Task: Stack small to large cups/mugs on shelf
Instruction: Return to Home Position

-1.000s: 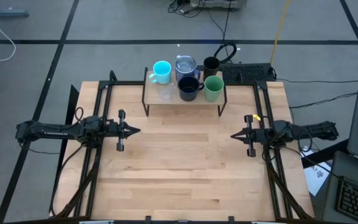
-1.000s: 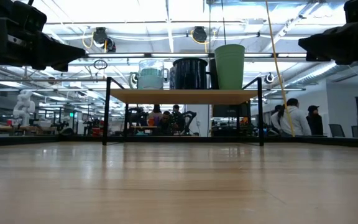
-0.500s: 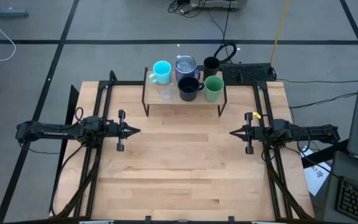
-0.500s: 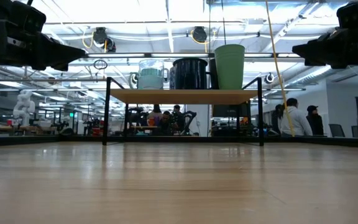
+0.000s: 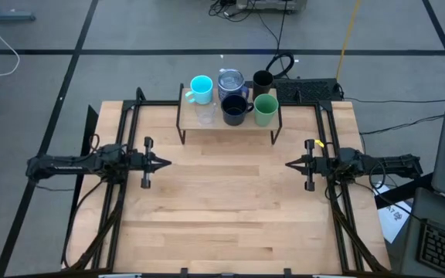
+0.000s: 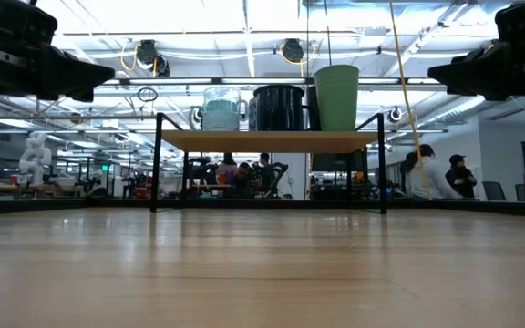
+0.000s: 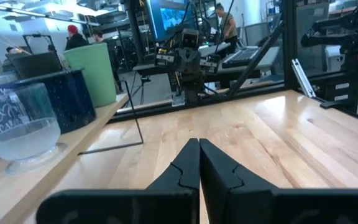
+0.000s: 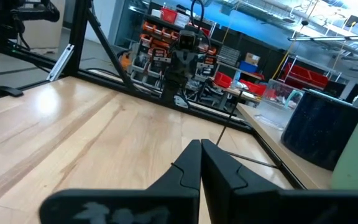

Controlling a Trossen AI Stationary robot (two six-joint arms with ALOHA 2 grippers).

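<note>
all six cups sit on the shelf, centre of the worktop's far edge. back row: cyan mug, blue-purple mug, black tumbler. front row: clear glass, dark mug, green cup. left arm over the worktop's left edge, jaws closed, empty, pointing inward. right arm over the right edge, jaws closed, empty, facing it. both well apart from the shelf.

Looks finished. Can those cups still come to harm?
The glass and green cup stand near the front edge of the shelf, so a jolt to the table might tip one off. The dark mug stands close between them; one knock could topple several. The left gripper and right gripper are shut and well clear.
</note>
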